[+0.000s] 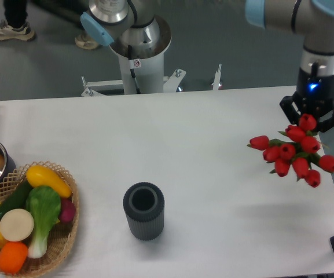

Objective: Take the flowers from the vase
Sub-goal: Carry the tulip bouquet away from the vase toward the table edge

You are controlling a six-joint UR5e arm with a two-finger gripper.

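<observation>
White worktop fills the frame. At the right edge, the gripper is clamped on the flowers, lifted above the surface. Lower centre, the vase stands upright, well apart.

One fixed camera looks down from high at the front edge of the white table. It faces the arm's base and the grey floor behind, at middle distance.

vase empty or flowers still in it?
Empty. The vase stands upright with a bare dark opening; the flowers hang far to the right, under the gripper, above the table.
</observation>
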